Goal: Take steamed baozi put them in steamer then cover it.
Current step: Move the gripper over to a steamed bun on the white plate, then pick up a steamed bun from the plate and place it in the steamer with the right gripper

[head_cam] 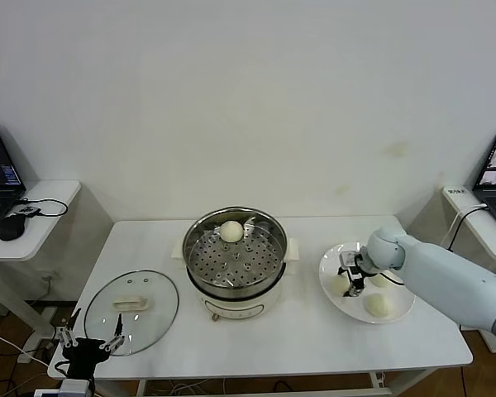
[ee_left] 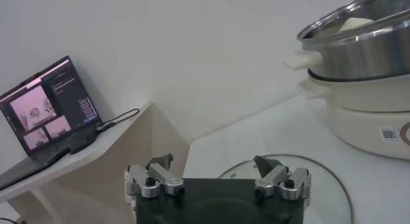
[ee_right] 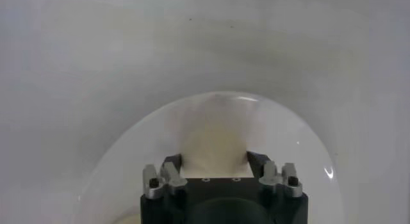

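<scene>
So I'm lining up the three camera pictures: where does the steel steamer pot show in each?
Head view: steamer at table centre, one bun inside.
Left wrist view: upper right corner, beyond the glass lid.
Right wrist view: not in it.
Shared landmark: the glass lid, in the head and left wrist views.

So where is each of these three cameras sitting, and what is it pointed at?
Head: high up, looking down at the white table; right arm shows.
Left wrist: low by the clear glass lid, facing the wall, the shiny steel steamer at the right edge; open left gripper shows.
Right wrist: above the white plate; right gripper shut on a cream bun.
Head and left wrist share steamer and lid.
</scene>
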### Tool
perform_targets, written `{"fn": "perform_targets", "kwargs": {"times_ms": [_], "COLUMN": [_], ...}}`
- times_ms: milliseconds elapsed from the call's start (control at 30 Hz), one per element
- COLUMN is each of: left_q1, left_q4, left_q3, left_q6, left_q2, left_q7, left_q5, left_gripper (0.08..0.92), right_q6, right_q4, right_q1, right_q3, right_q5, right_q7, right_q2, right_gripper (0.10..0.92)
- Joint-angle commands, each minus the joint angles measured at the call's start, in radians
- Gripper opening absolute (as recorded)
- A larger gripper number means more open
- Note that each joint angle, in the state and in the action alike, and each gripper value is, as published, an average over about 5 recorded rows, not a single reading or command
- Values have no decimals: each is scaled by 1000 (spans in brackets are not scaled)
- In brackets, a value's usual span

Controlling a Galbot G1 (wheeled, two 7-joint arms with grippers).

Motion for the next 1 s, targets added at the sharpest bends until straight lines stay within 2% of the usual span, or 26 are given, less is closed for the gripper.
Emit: {"fn": "perform_targets", "kwargs": {"times_ms": [33,300,467,733,1000], "left_q1": [1,-2,-8,-16,-26], "left_q4": [-3,-15,-19,-21,-21], "left_q3": [-1,0,10,10,0], "left_q6": [0,3,5,5,12], "left_q2": [1,7,9,14,2], "left_q7": [0,2,3,2,3], "left_q5": [0,-1,0,-7,-11], "left_gripper": [823,823,823,823,823], "right_q6": [-2,-57,-135,-242,-343], "right_q4": [7,162,244,271,136], "right_q1": [12,312,590,845,714], "right_q3": [3,-143,-306,-446,-419], "right_q5": [2,162,315,573,708], "right_q7": [-15,-56,-45,11,128], "right_q2": [-2,-119,-116,87,415], "right_gripper": [599,602,605,618,619]}}
